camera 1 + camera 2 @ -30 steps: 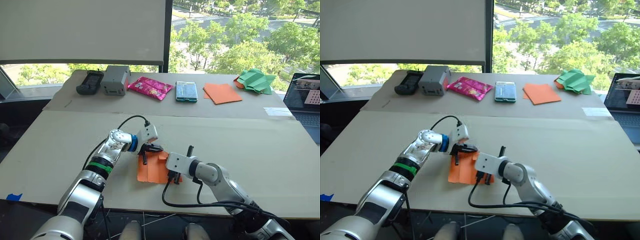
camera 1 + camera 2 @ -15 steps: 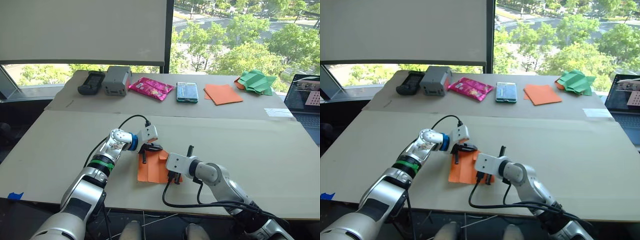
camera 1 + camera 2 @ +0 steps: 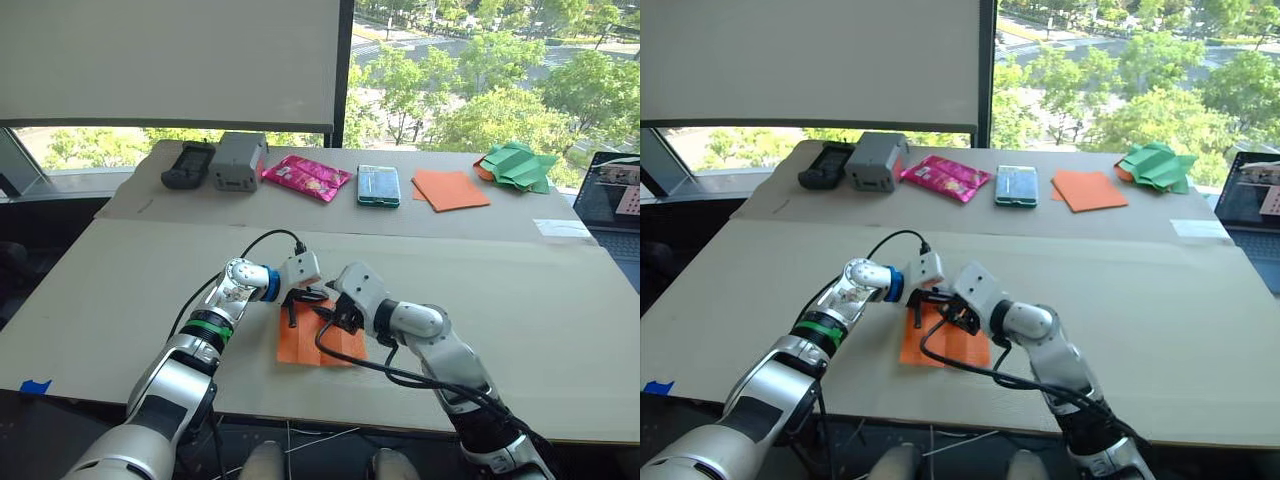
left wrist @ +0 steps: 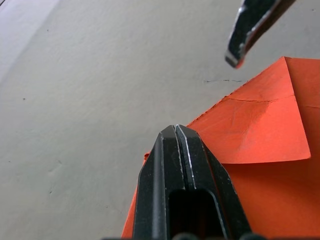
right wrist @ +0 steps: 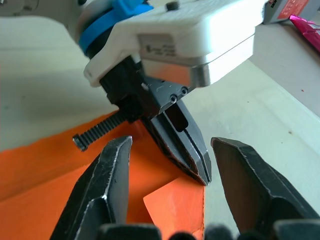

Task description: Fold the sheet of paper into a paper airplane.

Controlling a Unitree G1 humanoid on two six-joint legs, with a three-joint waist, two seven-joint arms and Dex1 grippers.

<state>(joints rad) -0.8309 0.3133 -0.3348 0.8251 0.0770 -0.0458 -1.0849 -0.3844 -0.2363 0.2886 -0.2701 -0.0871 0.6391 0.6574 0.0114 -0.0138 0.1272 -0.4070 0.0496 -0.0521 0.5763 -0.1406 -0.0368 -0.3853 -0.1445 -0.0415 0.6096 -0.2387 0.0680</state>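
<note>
Paper comes first: we see the sheet of paper [image 3: 318,340] lying flat on the table [image 3: 560,300], near the table's front edge, orange and already partly folded, with one corner flap turned over onto the sheet and a crease running across it. Both of our grippers meet at the far edge of that sheet.

Our left gripper [image 4: 176,131] has its jaws closed tight together, the two black fingers touching along their length. The tip sits right at the sheet's far edge, at the base of the folded flap; we cannot tell whether any paper is pinched between them.

Our right gripper [image 5: 167,157] has its jaws spread wide, one finger on each side of the left gripper's closed tip, just above the sheet and holding nothing. One of its fingertips [image 4: 240,47] hangs just beyond the sheet's folded corner, over bare table.

Beyond the sheet, along the table's far edge by the window, we see a black case [image 3: 188,164], a grey box [image 3: 238,160], a pink packet [image 3: 305,176], a teal box [image 3: 378,185], smooth orange sheets [image 3: 450,189] and green crumpled paper [image 3: 518,165]. A laptop [image 3: 615,205] sits off the sheet's right side, at the table's right edge.
</note>
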